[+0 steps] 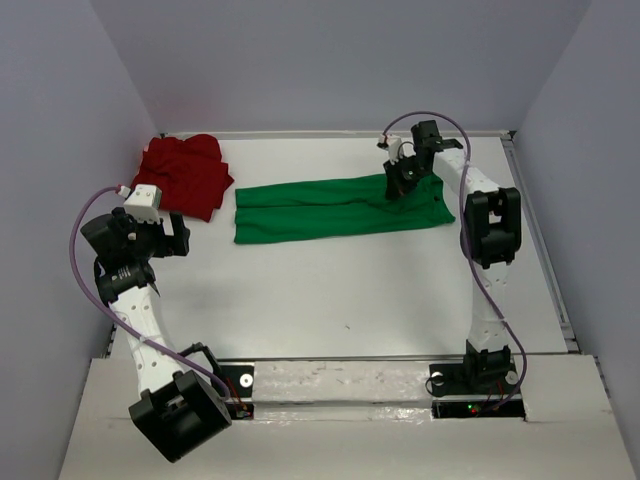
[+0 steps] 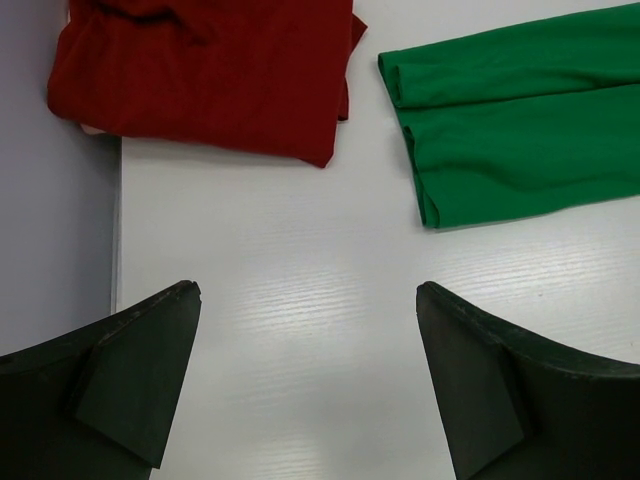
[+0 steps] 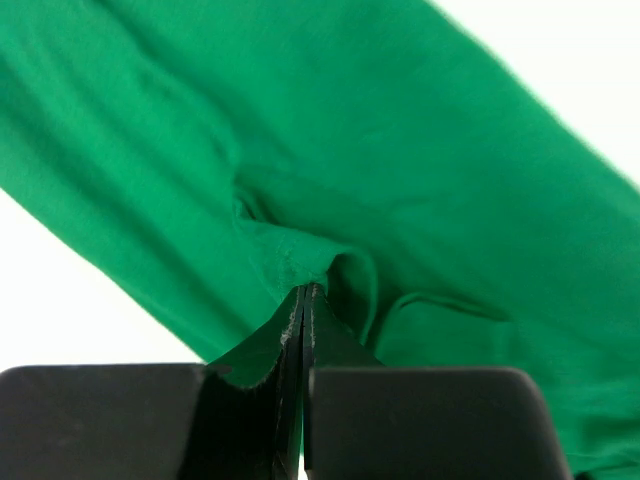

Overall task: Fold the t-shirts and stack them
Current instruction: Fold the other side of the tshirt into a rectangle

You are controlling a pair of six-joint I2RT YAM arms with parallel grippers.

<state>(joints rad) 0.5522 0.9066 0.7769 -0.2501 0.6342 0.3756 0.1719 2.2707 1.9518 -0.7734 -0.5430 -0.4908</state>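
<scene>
Here the right gripper (image 3: pixel 303 295) has its jaws pressed together on a raised fold of the green t-shirt (image 1: pixel 335 208), pinching the cloth near the shirt's right end. That shirt lies folded into a long strip across the far middle of the white table (image 1: pixel 350 300). The red t-shirt (image 1: pixel 185 175) sits bunched in the far left corner, near the green one's left end but not touching it. The left gripper (image 2: pixel 308 290) hovers over bare table near both shirts, jaws spread wide, holding nothing.
</scene>
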